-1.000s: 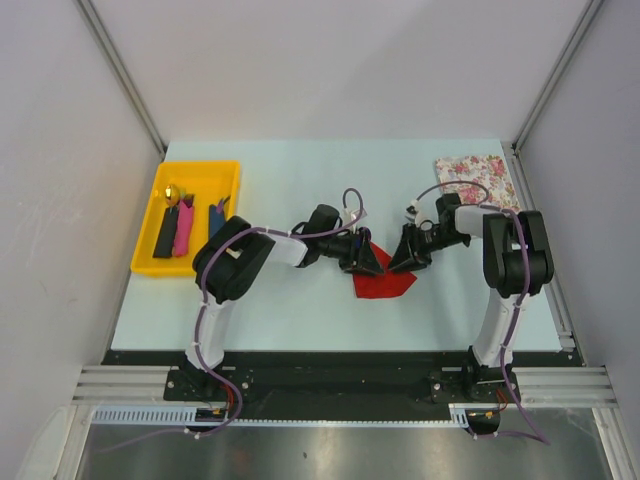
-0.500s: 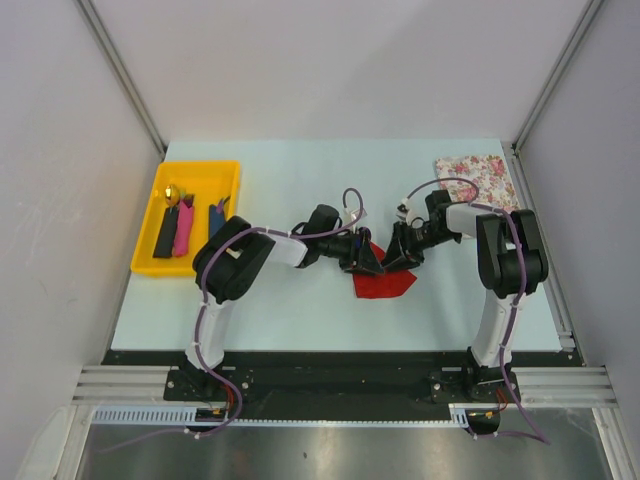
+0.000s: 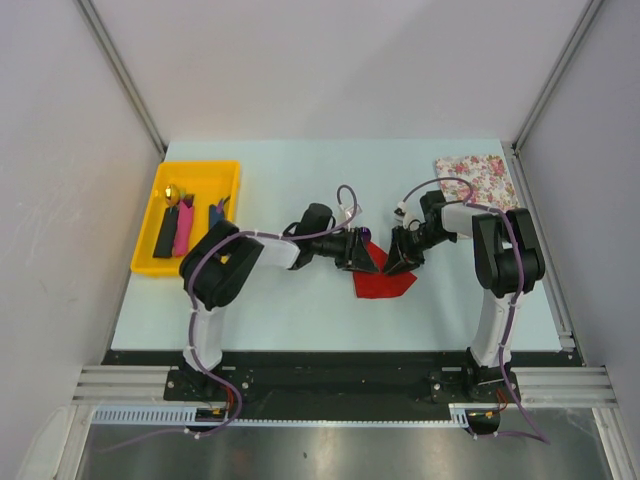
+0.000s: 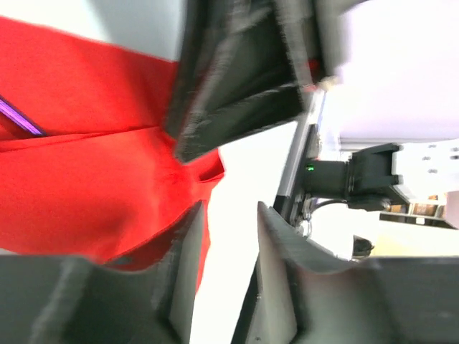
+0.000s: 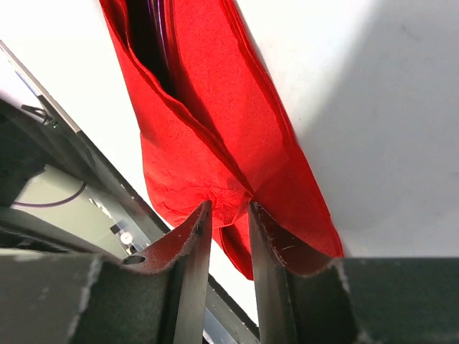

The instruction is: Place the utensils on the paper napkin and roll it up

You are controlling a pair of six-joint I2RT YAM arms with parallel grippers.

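Ana: While both arms reach inward in the overhead view, where is the napkin?

Ben: The red paper napkin [image 3: 385,283] lies folded near the middle of the pale table [image 3: 300,310]. Its far edge is under the left gripper [image 3: 368,258] and the right gripper [image 3: 398,258], which almost meet. Three utensils [image 3: 183,230], with black, pink and blue handles, lie in the yellow tray [image 3: 205,180] at far left, well apart from the napkin.

Ana: And the left wrist view?

Ben: The left gripper's jaws stand apart, with pale table showing between them. The napkin's edge just reaches one finger. A purple-handled utensil [image 4: 18,118] pokes out of the fold. The right gripper hangs just opposite.

Ana: The right wrist view?

Ben: Narrow jaws straddle a crease of the napkin, but I cannot tell whether they pinch it. The purple handle sits deep in the fold.

Ana: Which step is this?

Ben: Likely the rolling, begun with one utensil wrapped. Next, both grippers need a sure hold on the folded edge and an even turn, so the thin paper neither tears nor sheds the utensil.

Ana: What differs from a second ago?

Ben: The right gripper has turned slightly and come down a little. The napkin and tray look unmoved.
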